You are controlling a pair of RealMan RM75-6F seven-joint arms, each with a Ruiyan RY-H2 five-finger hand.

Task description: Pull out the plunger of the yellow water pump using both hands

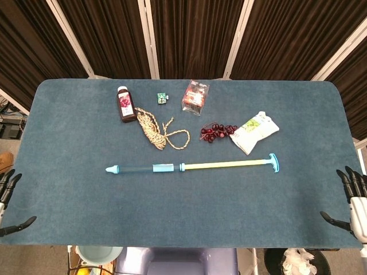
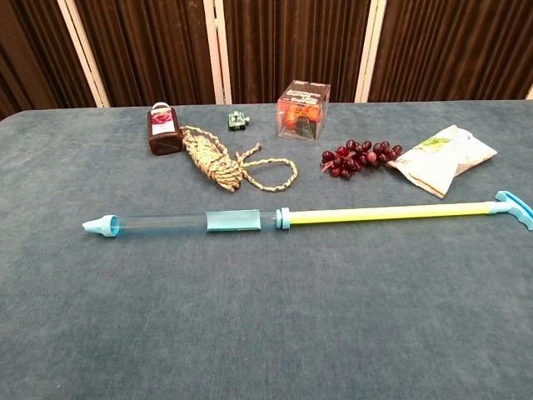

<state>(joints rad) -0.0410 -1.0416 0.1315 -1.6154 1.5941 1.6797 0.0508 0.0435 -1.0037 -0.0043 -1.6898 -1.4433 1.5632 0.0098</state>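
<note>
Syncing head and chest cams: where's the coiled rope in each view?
Head view: coiled rope, upper centre-left, just right of the dark bottle.
Chest view: coiled rope, upper centre-left, again just right of the dark bottle.
Shared landmark: the water pump lies nearer the robot than the rope.

This looks like a robot test stand in a lab or studio, not a home. A table point(image 1: 69, 126) covered edge to edge in blue-grey felt stands before a backdrop of dark pleated curtains point(image 1: 189, 34) with pale vertical frame bars point(image 1: 150, 37), closing off the room behind. Along the far edge lie unrelated props: a small bottle point(image 1: 125, 104), a coil of rope point(image 1: 153, 129), a clear plastic box point(image 1: 195, 97), fake grapes point(image 1: 217, 132) and a snack bag point(image 1: 255, 131).
</note>
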